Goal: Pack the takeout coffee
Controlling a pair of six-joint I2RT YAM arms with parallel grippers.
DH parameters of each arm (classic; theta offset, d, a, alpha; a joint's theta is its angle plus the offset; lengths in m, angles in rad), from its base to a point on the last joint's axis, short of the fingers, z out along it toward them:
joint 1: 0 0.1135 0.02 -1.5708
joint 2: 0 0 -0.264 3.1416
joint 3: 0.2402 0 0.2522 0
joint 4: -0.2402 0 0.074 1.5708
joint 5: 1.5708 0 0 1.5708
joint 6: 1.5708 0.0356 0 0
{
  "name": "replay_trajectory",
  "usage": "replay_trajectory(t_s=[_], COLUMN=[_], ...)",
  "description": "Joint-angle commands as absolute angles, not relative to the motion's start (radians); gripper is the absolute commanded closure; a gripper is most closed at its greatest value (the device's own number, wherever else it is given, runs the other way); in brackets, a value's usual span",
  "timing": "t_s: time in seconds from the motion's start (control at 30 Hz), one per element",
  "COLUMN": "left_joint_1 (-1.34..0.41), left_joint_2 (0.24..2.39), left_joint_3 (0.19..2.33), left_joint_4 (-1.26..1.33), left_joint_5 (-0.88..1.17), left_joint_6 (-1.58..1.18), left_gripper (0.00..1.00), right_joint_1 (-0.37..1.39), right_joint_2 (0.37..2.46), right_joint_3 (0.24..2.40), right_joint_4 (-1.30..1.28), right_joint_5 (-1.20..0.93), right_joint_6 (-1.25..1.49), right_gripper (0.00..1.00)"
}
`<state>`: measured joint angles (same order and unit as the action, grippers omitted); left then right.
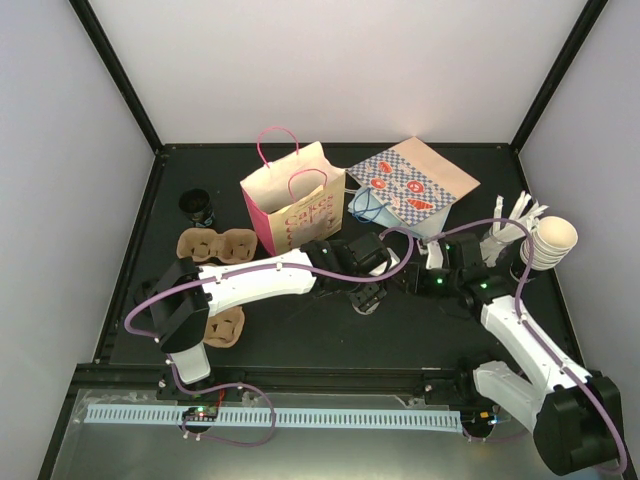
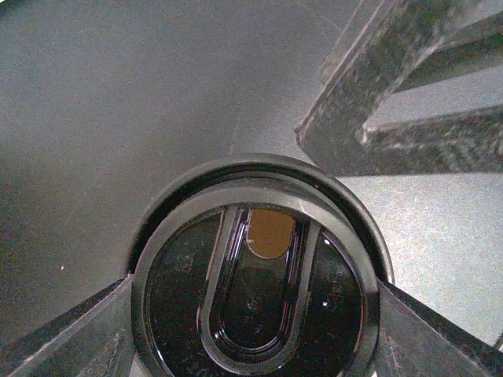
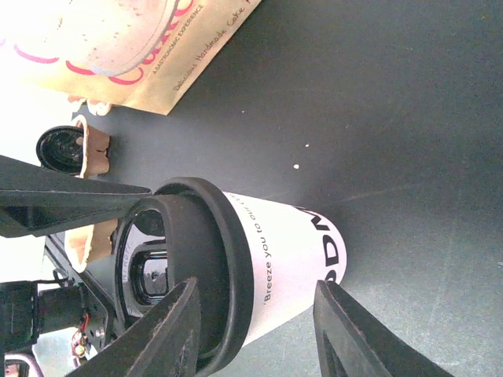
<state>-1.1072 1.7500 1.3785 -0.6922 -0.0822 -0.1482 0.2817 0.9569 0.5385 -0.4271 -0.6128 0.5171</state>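
Observation:
The takeout coffee (image 3: 291,251), a white cup with dark print and a black lid (image 2: 259,298), is held tilted above the dark table near the middle. My left gripper (image 2: 255,318) holds it from above, one finger against each side of the lid's rim. In the top view this left gripper (image 1: 367,295) hides the cup. My right gripper (image 1: 428,275) waits just to the cup's right. In its own view the right gripper (image 3: 255,314) is open, and the cup lies beyond its fingertips, apart from them. The pink bag (image 1: 290,205) stands open behind.
A blue patterned bag (image 1: 410,190) lies at the back, right of the pink one. A stack of cream cups (image 1: 550,240) is at far right. A small black cup (image 1: 198,207) and two cardboard carriers (image 1: 215,245) (image 1: 225,325) are on the left.

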Motion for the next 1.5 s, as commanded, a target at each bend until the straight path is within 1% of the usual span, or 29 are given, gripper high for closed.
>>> replay_trajectory(t_s=[0.0, 1.27, 1.47], left_joint_1=[-1.114, -1.116, -1.117], left_joint_2=[1.792, 1.798, 1.800], left_joint_3=[1.373, 1.378, 1.378], left_joint_4=[-0.768, -0.770, -0.773], left_joint_5=[-0.007, 0.012, 0.006], left_joint_6=[-0.137, -0.128, -0.129], left_gripper=[0.22, 0.22, 0.22], right_joint_1=[0.255, 0.249, 0.249], right_joint_2=[0.915, 1.105, 1.126], right_joint_3=[0.568, 0.554, 0.474], right_joint_4=[-0.425, -0.357, -0.304], right_joint_5=[-0.630, -0.716, -0.719], right_joint_6=[0.494, 0.467, 0.492], right_gripper=[0.57, 0.57, 0.57])
